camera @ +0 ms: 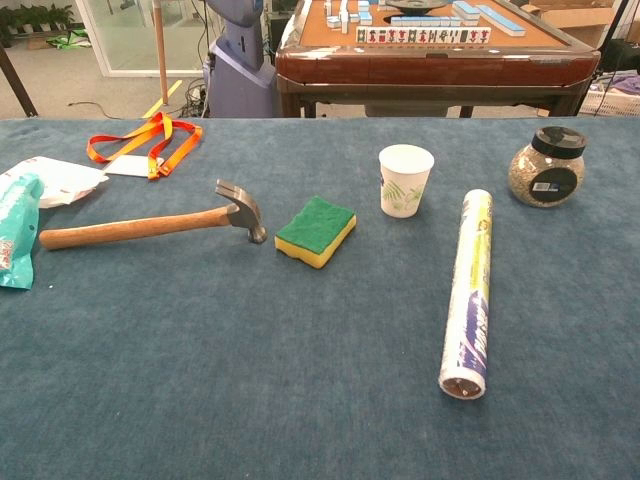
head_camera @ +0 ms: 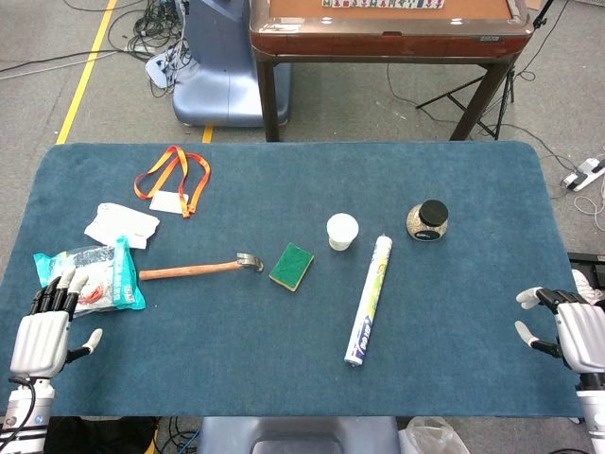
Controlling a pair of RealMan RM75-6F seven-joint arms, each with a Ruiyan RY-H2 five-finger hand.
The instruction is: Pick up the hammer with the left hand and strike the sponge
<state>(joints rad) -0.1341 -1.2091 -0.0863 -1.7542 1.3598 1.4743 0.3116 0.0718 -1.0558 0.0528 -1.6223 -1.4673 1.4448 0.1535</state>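
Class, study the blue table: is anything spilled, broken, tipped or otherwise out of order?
Nothing is spilled or damaged. The long printed roll lies on its side, slanted, and the white paper cup and black-lidded glass jar stand upright. The wooden-handled hammer lies flat beside the green-and-yellow sponge.

Bright, even overhead light, soft faint shadows, both views sharp throughout.

Grey carpeted floor (head_camera: 378,104), yellow tape line (head_camera: 87,71) at far left, tangled black cables (head_camera: 142,33), blue-grey machine base (head_camera: 213,80), brown mahjong table (camera: 430,50) with tiles behind the blue-covered table (head_camera: 473,161), potted plants (camera: 35,18) by a bright glass door (camera: 130,35).
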